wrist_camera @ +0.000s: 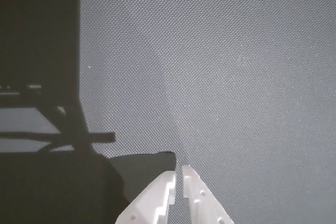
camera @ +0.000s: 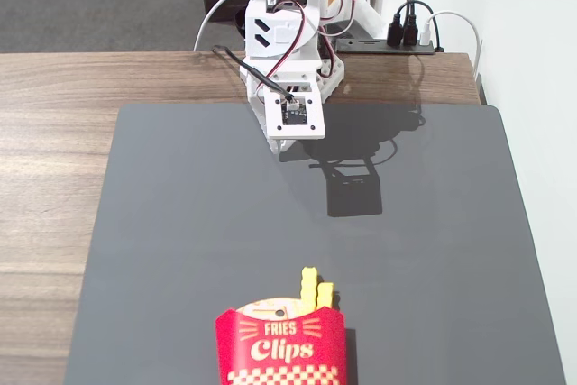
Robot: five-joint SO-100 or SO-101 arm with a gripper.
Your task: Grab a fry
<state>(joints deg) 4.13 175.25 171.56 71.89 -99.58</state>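
Observation:
The fry [camera: 309, 282] is the taller of two yellow crinkle-cut sticks standing upright in the red "Fries Clips" carton [camera: 280, 346] at the near edge of the mat in the fixed view. The other fry [camera: 325, 294] stands just right of it with a lower tip. My white gripper [camera: 282, 142] hangs folded at the far end of the mat, well away from the carton. In the wrist view the gripper [wrist_camera: 178, 170] has its jaws together and empty over bare mat. The fries and carton are out of the wrist view.
A dark grey mat [camera: 225, 223] covers most of the wooden table [camera: 54, 96]. The arm's base [camera: 287, 15] with cables stands at the back edge. A black power strip [camera: 397, 42] lies behind at the right. A white wall runs along the right side.

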